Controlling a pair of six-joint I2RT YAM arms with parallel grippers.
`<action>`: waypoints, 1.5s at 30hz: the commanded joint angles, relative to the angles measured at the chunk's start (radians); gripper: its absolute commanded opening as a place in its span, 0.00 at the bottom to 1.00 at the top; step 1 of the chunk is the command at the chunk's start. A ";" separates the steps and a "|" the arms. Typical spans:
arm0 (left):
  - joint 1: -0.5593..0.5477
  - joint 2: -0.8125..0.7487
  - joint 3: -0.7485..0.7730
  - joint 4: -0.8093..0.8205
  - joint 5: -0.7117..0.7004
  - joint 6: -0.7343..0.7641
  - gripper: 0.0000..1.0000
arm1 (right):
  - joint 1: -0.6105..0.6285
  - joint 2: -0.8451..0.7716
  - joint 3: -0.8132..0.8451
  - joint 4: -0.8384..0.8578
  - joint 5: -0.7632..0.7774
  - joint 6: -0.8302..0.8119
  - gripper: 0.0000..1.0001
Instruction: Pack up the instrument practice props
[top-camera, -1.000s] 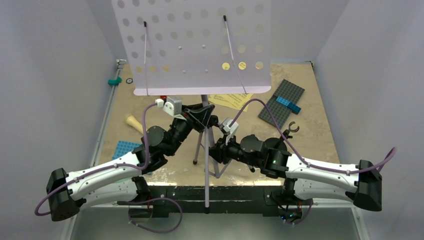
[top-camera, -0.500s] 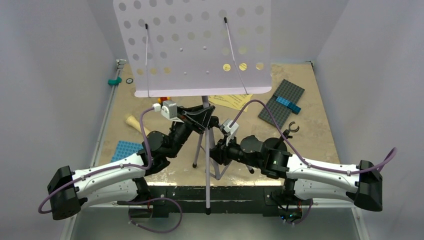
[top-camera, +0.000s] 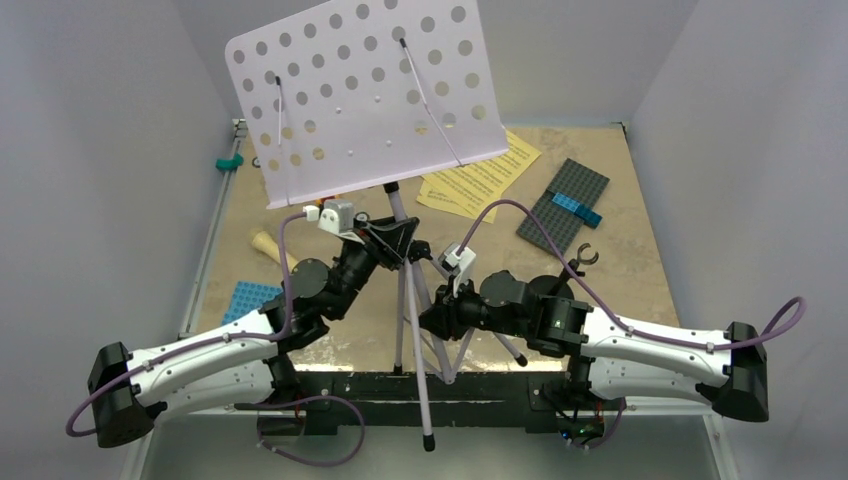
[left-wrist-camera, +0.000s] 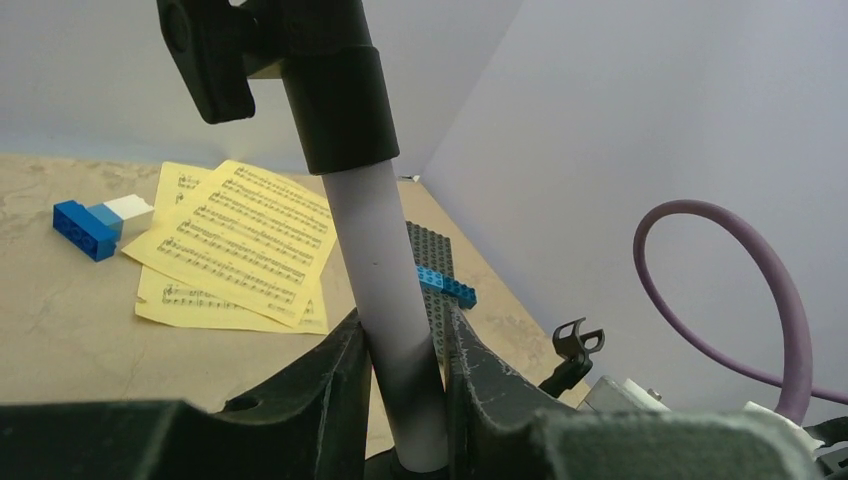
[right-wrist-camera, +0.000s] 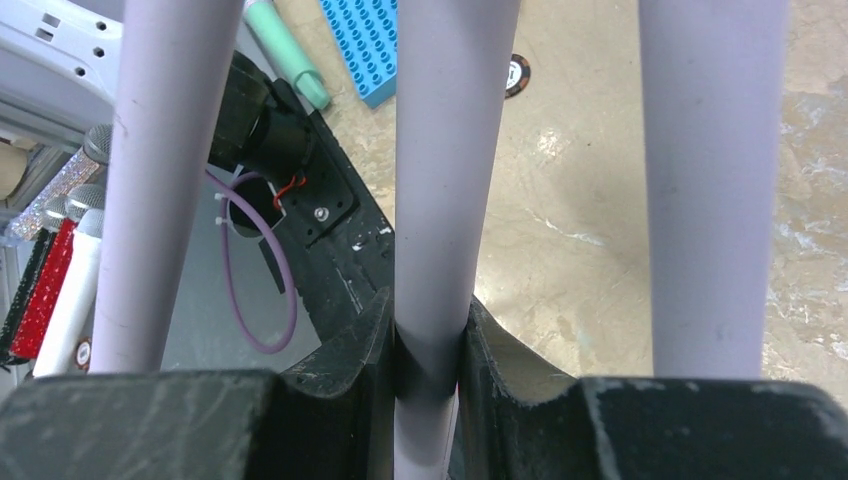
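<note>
Left gripper (left-wrist-camera: 405, 350) is closed on the pale lilac upright tube of the tall music stand (top-camera: 370, 90), its two black fingers pressing the tube from either side just below a black collar. Right gripper (right-wrist-camera: 430, 340) is closed on the same stand lower down, clamping the middle one of three lilac tubes that fill its wrist view. Seen from above, the two arms meet at the centre of the table (top-camera: 640, 280), near its front edge, with the stand between them. The stand leans, its perforated desk tipped up and to the left, and one leg reaches past the table's near edge. Yellow sheet-music pages (top-camera: 478, 182) lie flat on the table behind the stand, just right of centre. To their right is a grey baseplate (top-camera: 550, 225) with a blue brick (top-camera: 575, 205) on it. A small black mic stand (top-camera: 580, 262) is near the plate's front end. A cream toy microphone (top-camera: 268, 245) lies at the left, with a blue baseplate (top-camera: 250, 298) in front of it.
</note>
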 joint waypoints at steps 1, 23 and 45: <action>0.026 -0.009 0.025 -0.083 -0.084 0.180 0.00 | 0.052 -0.076 0.080 0.166 -0.118 -0.038 0.00; 0.028 0.061 0.125 -0.031 -0.108 0.318 0.00 | 0.053 -0.092 0.199 0.159 -0.091 -0.016 0.00; 0.028 0.096 0.228 -0.311 -0.087 0.284 0.00 | 0.031 -0.065 0.115 0.240 -0.147 0.106 0.00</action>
